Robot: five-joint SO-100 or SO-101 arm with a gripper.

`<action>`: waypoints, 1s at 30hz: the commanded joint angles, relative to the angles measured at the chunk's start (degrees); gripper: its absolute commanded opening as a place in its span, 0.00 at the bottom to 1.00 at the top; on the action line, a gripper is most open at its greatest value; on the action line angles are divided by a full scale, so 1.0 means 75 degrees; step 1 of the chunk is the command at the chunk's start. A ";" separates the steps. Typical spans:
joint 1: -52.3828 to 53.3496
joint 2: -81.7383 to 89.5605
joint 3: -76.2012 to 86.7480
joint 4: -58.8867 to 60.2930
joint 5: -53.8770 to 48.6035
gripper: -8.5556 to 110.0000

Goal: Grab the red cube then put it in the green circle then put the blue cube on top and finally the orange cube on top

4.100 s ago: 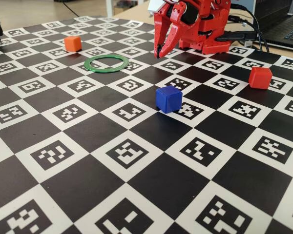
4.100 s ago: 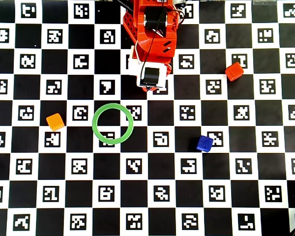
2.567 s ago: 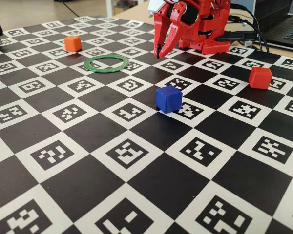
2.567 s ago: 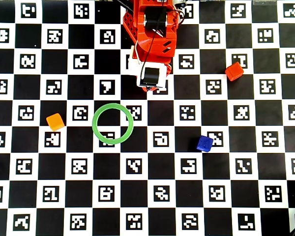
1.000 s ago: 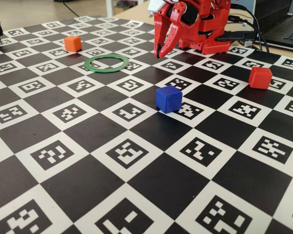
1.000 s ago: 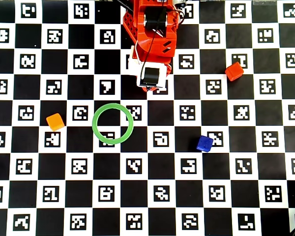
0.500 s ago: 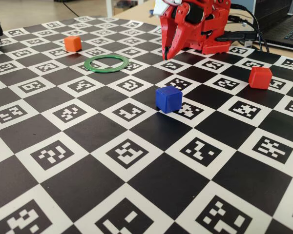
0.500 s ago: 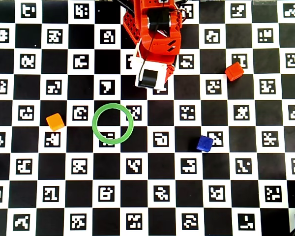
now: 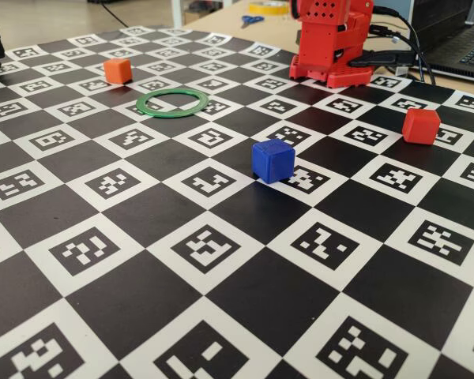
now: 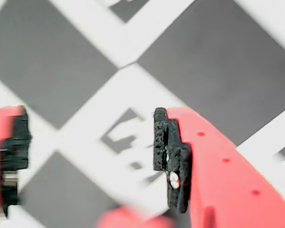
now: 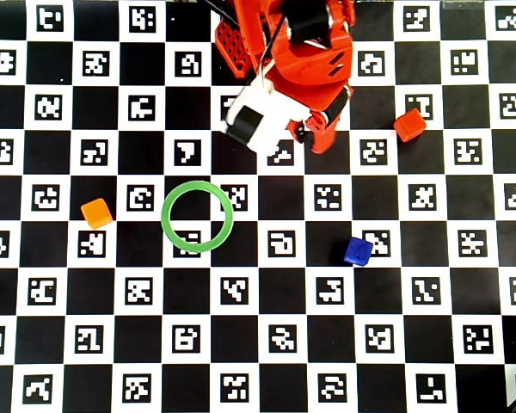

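Currently, I log the following from my remote station.

Red cube: sits alone on the checkered marker board, toward the right in the overhead view, just to the right of the red robot arm; in the fixed view it is at the right edge region. Nothing touches it.

Green circle: a thin ring lying flat, left of centre in the overhead view, with only board pattern inside it; seen in the fixed view at.

Blue cube: on the board, right of the ring and well apart from it, below the red cube in the overhead view; nearest the camera in the fixed view.

Orange cube: on the board, left of the ring, close to it but not touching; far left in the fixed view.

Claw: in the wrist view I see its two fingers spread wide with only blurred board pattern between them, holding nothing.

Scissors: on the table beyond the board in the fixed view.
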 commanded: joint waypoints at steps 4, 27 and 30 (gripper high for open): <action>-0.1383 -0.0996 -0.2355 0.0926 0.2789 0.33; -0.4652 -0.2988 -0.2250 0.0586 0.5297 0.43; -0.5004 -0.2555 -0.1418 -0.0211 0.5379 0.43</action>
